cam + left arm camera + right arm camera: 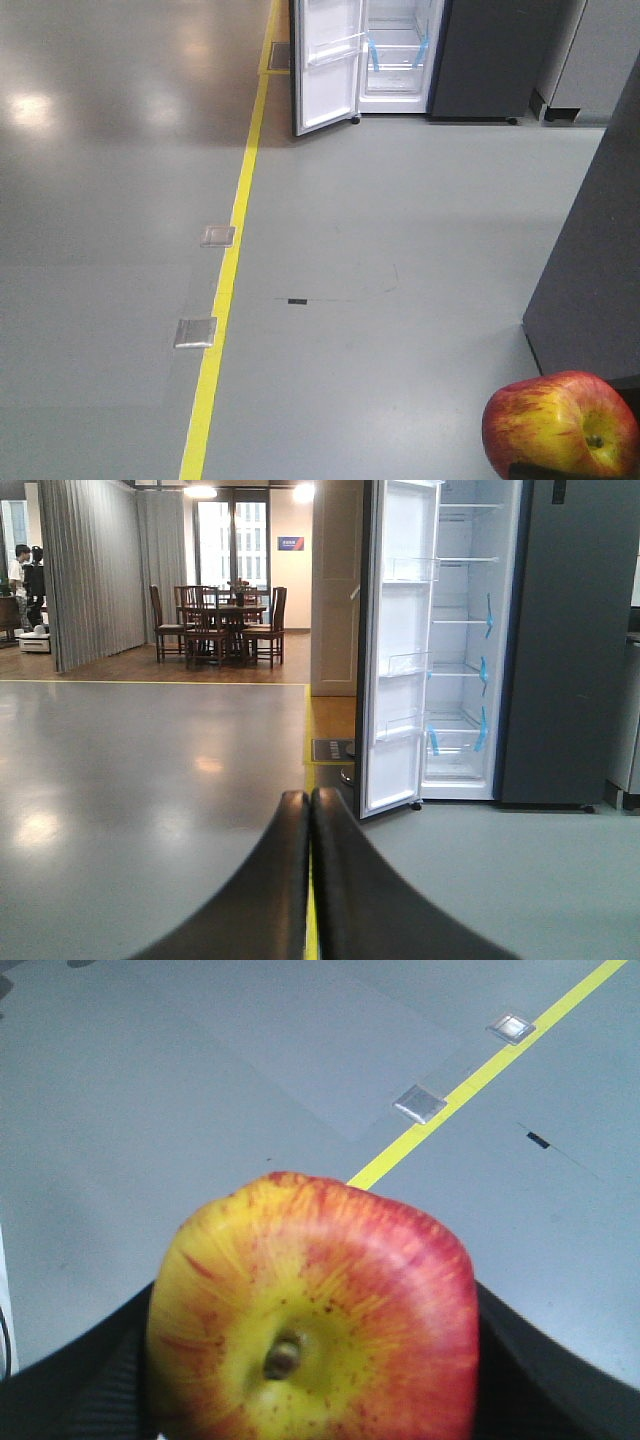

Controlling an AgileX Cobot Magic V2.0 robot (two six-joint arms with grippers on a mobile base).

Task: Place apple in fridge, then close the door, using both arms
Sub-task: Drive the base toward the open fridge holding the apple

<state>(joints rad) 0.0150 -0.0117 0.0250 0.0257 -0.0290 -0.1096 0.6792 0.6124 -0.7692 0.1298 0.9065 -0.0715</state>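
Standing far off, fridge (560,650) top cropped in front view | door (395,610) open leftward, bins (408,663) clear only from left wrist | apple (310,1320) near-right, pinched in right gripper (312,1370), fingers mostly hidden | left gripper (309,815) fingers pressed together

The red-yellow apple (310,1320), stem facing the wrist camera, sits clamped in the right gripper (312,1370). The dark grey fridge (560,650) stands with its door (395,650) wide open.

One apple (560,425), one fridge (480,60), roughly five chairs (202,630).
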